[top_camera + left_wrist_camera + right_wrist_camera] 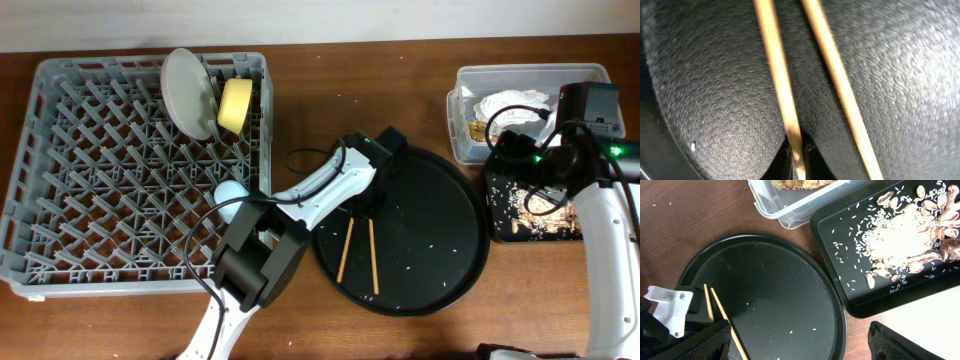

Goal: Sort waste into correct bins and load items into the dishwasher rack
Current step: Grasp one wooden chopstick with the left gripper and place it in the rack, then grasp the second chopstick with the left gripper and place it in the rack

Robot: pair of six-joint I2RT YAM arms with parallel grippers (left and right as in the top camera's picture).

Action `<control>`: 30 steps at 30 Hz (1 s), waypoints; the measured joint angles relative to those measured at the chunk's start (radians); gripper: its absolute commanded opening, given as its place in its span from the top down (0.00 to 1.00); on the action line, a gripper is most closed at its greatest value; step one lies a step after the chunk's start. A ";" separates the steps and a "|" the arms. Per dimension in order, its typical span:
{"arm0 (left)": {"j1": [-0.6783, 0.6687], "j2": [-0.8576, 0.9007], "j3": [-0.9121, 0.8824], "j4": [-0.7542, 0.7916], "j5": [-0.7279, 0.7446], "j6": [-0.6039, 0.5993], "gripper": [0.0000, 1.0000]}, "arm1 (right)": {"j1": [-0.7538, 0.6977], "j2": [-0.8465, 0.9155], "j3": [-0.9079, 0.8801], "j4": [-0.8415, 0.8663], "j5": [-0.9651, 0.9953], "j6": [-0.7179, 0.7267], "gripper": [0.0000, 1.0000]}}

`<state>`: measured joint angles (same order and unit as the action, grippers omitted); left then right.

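Two chopsticks (pixel 373 255) lie side by side on the round black tray (pixel 440 230), and the step in hand is plainly their pickup; the left gripper (pixel 797 160) is down at their far ends, its jaws drawn in to barely the width of a stick, with the chopstick (pixel 781 90) on the wrist view's left running between them; it looks pinched, while its twin lies free just beside. The right gripper (pixel 800 326) hangs near the clear tub (pixel 460 140) and the black tray (pixel 840 265), spread wide and holding nothing; the food scraps (pixel 900 240) are on that tray, the napkin (pixel 515 103) in the tub. The plate (pixel 188 90) and yellow bowl (pixel 235 105) stand upright in the dishwasher rack (pixel 100 200); the blue cup (pixel 230 192) sits at its near right edge. Sorting seems done, so loading is nearly over; next the stick needs a straight lift clear of the rim, a carry left to the rack, and then a return for its twin.
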<state>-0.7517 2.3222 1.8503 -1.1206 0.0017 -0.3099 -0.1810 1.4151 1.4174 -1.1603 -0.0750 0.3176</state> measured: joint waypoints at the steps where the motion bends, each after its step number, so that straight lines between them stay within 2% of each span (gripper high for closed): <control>1: 0.002 -0.001 0.000 0.004 0.000 -0.010 0.99 | 0.000 0.000 0.000 0.000 0.000 -0.001 0.11; 4: 0.008 0.001 0.010 -0.021 -0.002 -0.001 0.99 | 0.000 0.000 0.000 0.001 0.000 0.000 0.11; 7: 0.021 0.030 0.098 -0.136 0.002 0.008 0.99 | 0.000 0.000 0.000 0.002 0.000 0.000 0.11; 10: 0.082 0.041 0.323 -0.272 -0.018 0.037 0.99 | 0.000 0.000 0.000 0.014 0.000 0.000 0.11; 12: 0.126 0.051 0.499 -0.435 -0.058 0.042 0.99 | 0.000 0.000 0.000 0.016 0.000 0.000 0.11; 14: 0.234 0.042 0.713 -0.560 -0.102 0.060 0.99 | 0.000 0.001 0.000 0.020 0.000 0.000 0.11; 15: 0.282 0.030 0.728 -0.560 -0.104 0.068 0.99 | 0.000 0.001 0.000 0.021 0.000 0.000 0.11; 18: 0.441 -0.047 0.687 -0.560 -0.104 0.083 0.99 | 0.000 0.001 0.000 0.026 0.000 0.000 0.11; 22: 0.589 -0.227 0.398 -0.562 -0.108 0.086 0.99 | 0.000 0.001 0.000 0.039 0.000 0.000 0.11; 24: 0.635 -0.245 0.312 -0.569 -0.126 0.086 0.99 | 0.000 0.001 0.000 0.042 0.000 0.000 0.11; 26: 0.670 -0.246 0.247 -0.503 -0.208 0.119 0.99 | 0.000 0.001 0.000 0.053 0.000 0.000 0.11; 29: 0.667 -0.253 0.131 -0.263 -0.257 0.172 0.99 | 0.000 0.002 0.000 0.058 0.000 0.000 0.11; 30: 0.666 -0.254 0.088 -0.198 -0.263 0.180 0.95 | 0.000 0.002 0.000 0.057 0.000 0.000 0.11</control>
<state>-0.0856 2.0678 1.9385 -1.3182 -0.2615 -0.1299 -0.1810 1.4166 1.4174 -1.1034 -0.0750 0.3172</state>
